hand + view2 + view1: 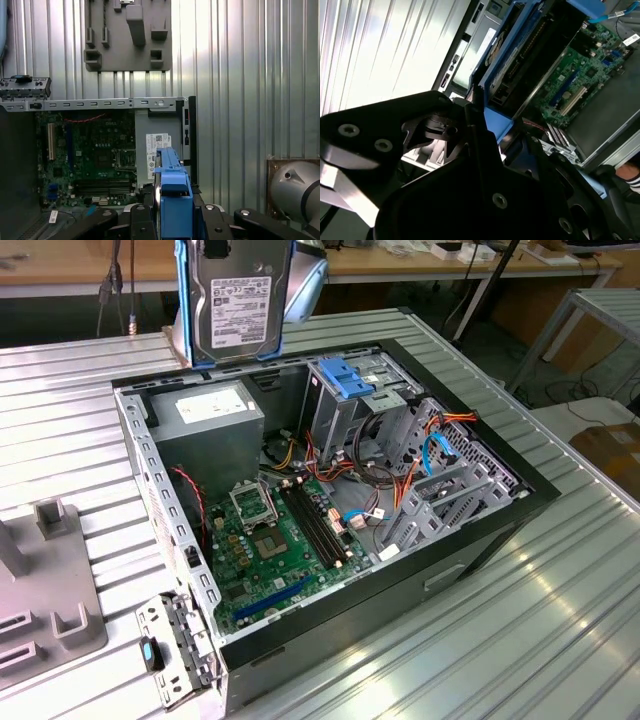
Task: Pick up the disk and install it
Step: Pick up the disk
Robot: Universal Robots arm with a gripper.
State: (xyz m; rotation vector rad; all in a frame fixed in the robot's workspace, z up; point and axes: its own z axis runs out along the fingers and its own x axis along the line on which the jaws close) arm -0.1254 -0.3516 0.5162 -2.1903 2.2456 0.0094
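Note:
The disk [238, 302] hangs upright above the back edge of the open computer case [520, 510], label facing the exterior camera, with blue carrier rails down both sides. In the first wrist view the disk [172, 192] is seen edge-on, with the black fingers of my gripper [172, 220] pressed against its two sides. The second wrist view shows the disk [520, 60] and its blue rail reaching out from the gripper [485, 135] over the motherboard. The gripper is shut on the disk.
Inside the case lie a grey power-supply box [205, 425], the green motherboard [270, 540], a bare blue bracket [345, 377] on the drive cage and loose cables. A grey fixture block [40, 600] stands on the ribbed metal table [520, 640] at the exterior view's left.

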